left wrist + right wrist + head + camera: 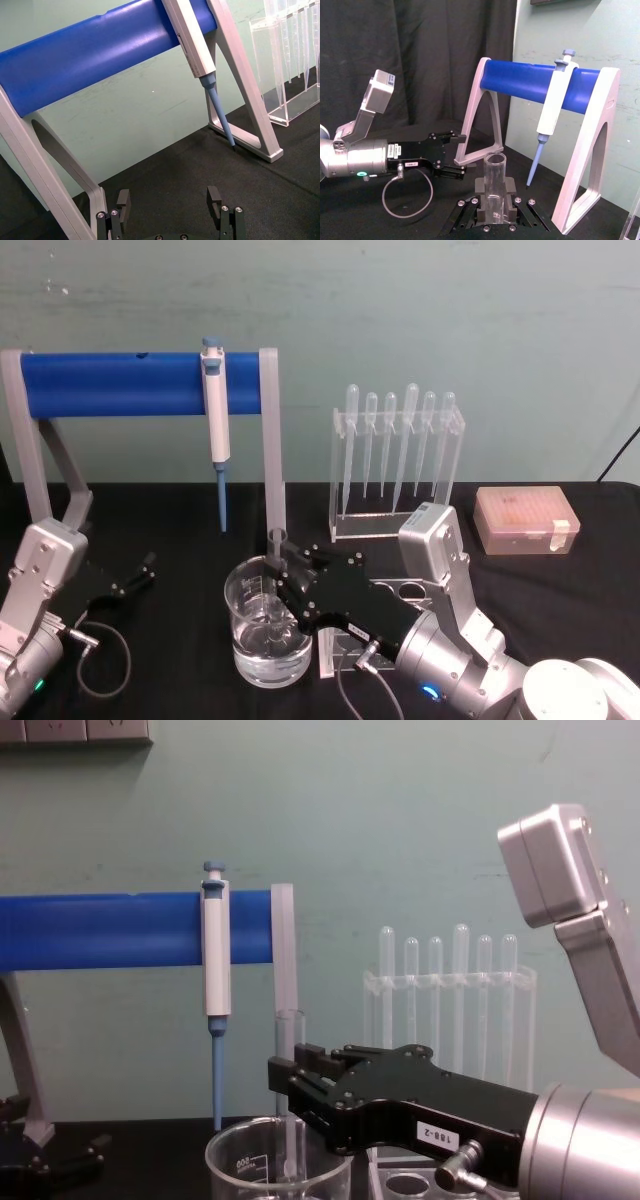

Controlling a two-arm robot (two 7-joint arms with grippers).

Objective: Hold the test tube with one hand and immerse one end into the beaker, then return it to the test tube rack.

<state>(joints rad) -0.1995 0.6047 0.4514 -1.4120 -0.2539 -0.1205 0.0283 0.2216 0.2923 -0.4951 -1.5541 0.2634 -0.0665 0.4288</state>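
Tube [277, 542] is upright, lower end down inside the beaker [236, 602], top poking above the rim. There's clear liquid in the beaker bottom; can't tell if the tube tip reaches it. Right gripper [286, 585] comes in from 4 o'clock of the beaker, jaws clamped on the tube mid-length, a finger [481, 188] on each side. Rack [410, 590] sits at 3 o'clock of the beaker, mostly under the right arm. Pipettor [215, 405] hangs on the blue stand [110, 383] at 11 o'clock, pipettes [395, 440] at 1 o'clock. Left gripper [135, 575] is at 9 o'clock, well apart, jaws wide open, empty.
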